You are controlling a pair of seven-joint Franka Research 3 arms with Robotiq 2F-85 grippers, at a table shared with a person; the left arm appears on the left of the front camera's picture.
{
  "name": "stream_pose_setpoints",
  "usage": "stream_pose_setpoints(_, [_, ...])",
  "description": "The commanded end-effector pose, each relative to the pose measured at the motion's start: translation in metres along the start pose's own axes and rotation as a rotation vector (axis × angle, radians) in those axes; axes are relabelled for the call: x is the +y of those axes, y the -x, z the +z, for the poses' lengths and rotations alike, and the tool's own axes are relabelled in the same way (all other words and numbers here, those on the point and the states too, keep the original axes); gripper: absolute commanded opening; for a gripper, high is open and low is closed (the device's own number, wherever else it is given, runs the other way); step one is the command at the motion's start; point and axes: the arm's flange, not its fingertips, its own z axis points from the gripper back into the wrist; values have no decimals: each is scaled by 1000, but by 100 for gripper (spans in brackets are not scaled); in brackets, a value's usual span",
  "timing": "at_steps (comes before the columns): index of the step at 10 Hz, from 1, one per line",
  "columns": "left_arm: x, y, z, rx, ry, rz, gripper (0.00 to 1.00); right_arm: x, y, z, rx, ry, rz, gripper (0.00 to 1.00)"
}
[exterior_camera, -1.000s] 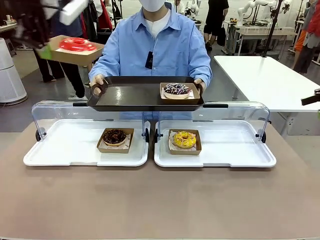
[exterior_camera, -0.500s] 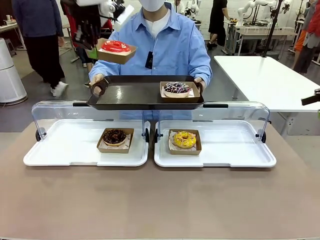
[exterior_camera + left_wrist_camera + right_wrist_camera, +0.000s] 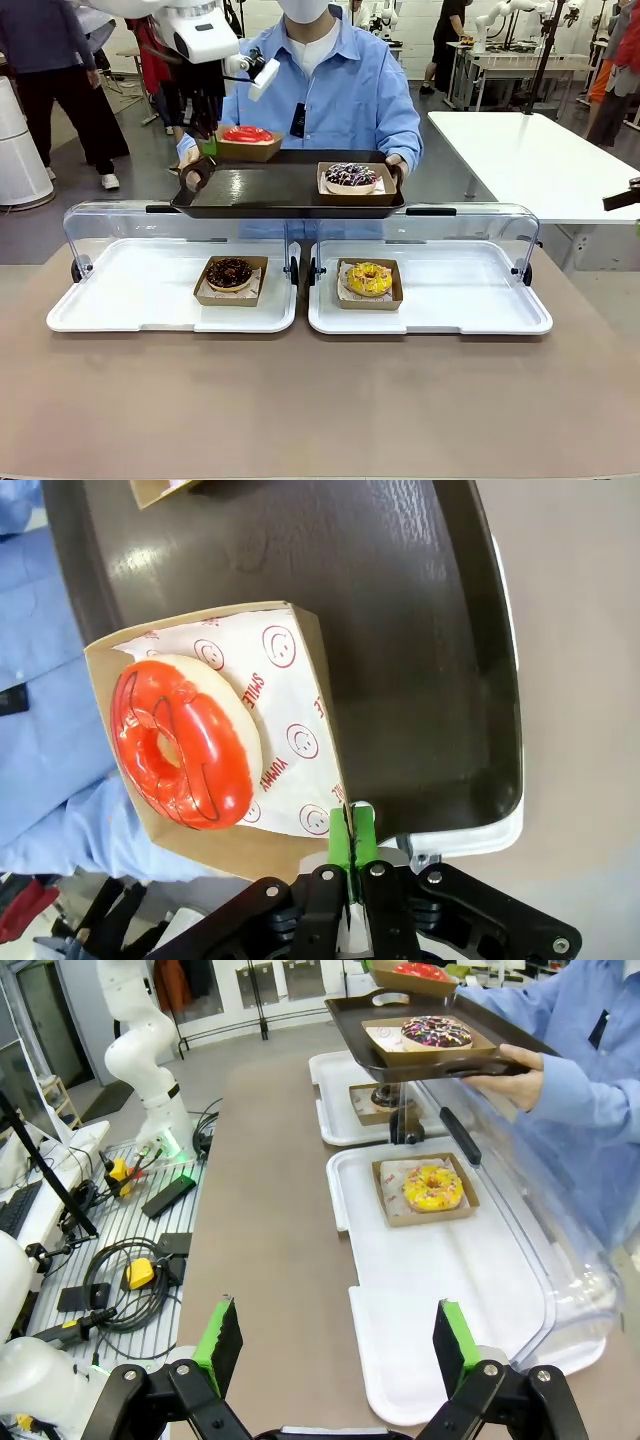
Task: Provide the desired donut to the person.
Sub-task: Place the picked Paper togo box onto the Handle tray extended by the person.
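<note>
- Four donuts, each in its own cardboard tray: one red-glazed (image 3: 246,133), one with dark icing and sprinkles (image 3: 351,176), one chocolate (image 3: 229,272), one yellow (image 3: 369,277).
- One dark serving tray (image 3: 280,192), held by one person (image 3: 330,90) in a light blue shirt.
- Two white display trays (image 3: 130,300) (image 3: 470,300) under clear covers, side by side on one table (image 3: 320,400).
- Two robot grippers: left (image 3: 351,848), right (image 3: 335,1345).

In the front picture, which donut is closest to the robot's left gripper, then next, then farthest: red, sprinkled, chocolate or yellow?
1. Red donut, in the box the left gripper holds.
2. Sprinkled donut, on the tray's other end.
3. Chocolate donut, below, left case.
4. Yellow donut, right case.
</note>
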Motion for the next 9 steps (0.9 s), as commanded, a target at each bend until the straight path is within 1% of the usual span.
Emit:
stream_pose_setpoints(1, [2,-4,-4,-30,23,1,1,1,-1,0,-7,-4,3,100])
stream_pose_setpoints(2, [1,-9,-11,-33,50,-4,1,1,-1,0,-7,-4,3,100])
stream_pose_setpoints(6, [1,-17,-34,-28,92,4,1,1,-1,0,-7,-4,3,100])
stream_pose_setpoints(7, [0,-17,-38,-32,99,1,15,1,-1,0,-7,-4,3,100])
stream_pose_setpoints(8, [0,-17,-39,-33,103,-1,58,1,-1,0,-7,-4,3,100])
stream_pose_setpoints(9, [2,-17,-38,-31,96,-11,72,1,-1,0,-7,-4,3,100])
